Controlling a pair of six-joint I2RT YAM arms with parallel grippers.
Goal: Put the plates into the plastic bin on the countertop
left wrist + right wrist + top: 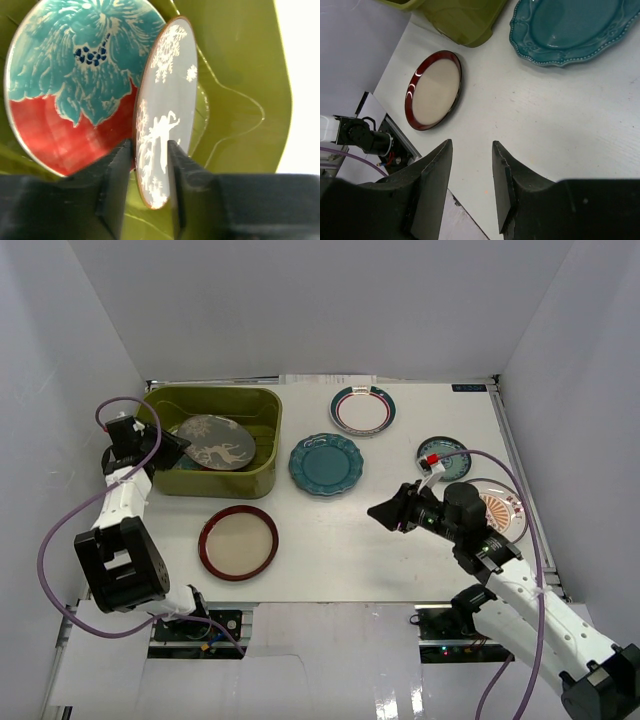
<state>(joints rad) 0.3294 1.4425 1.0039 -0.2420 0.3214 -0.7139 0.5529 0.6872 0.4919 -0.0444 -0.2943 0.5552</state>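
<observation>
Left gripper (147, 146) releasing grey-silver plate (167, 100) rim, inside bin (235, 60) — right gripper (471, 145) spread

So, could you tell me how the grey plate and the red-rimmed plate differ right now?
The grey plate is in the green bin; the red-rimmed plate lies flat on the white table. The left arm's fingers are open around the grey plate's edge, while nothing touches the red-rimmed plate. The grey plate carries a white pattern; the red-rimmed plate has a plain cream centre. Both are round.
</observation>
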